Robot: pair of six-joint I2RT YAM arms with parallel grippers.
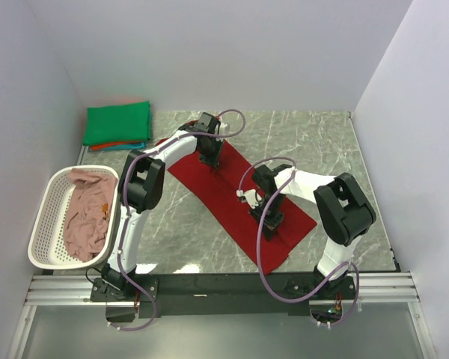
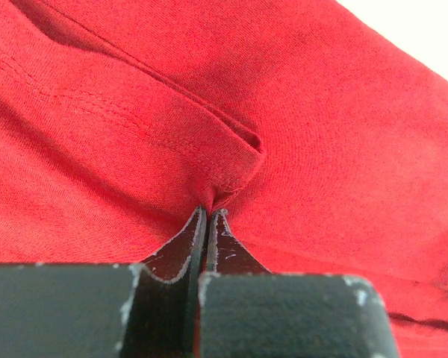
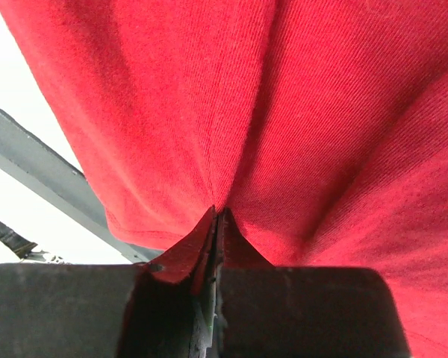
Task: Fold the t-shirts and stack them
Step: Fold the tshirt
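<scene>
A dark red t-shirt [image 1: 236, 202] lies folded into a long strip, slanting across the marble table from the back left to the front right. My left gripper [image 1: 212, 162] is shut on the dark red t-shirt near its far end, pinching a hemmed fold of the cloth [image 2: 224, 160] at my left gripper's [image 2: 210, 210] tips. Over the strip's near end, my right gripper [image 1: 270, 226] is shut on the dark red t-shirt [image 3: 284, 112], and the cloth puckers into my right gripper [image 3: 218, 212]. A folded green t-shirt [image 1: 118, 123] tops a stack at the back left, over teal and orange-red ones.
A white lattice basket [image 1: 42, 221] stands at the left edge with a dusty pink shirt [image 1: 86, 213] heaped in it. White walls close in the table [image 1: 314, 142] on three sides. A metal rail [image 1: 224, 284] runs along the near edge.
</scene>
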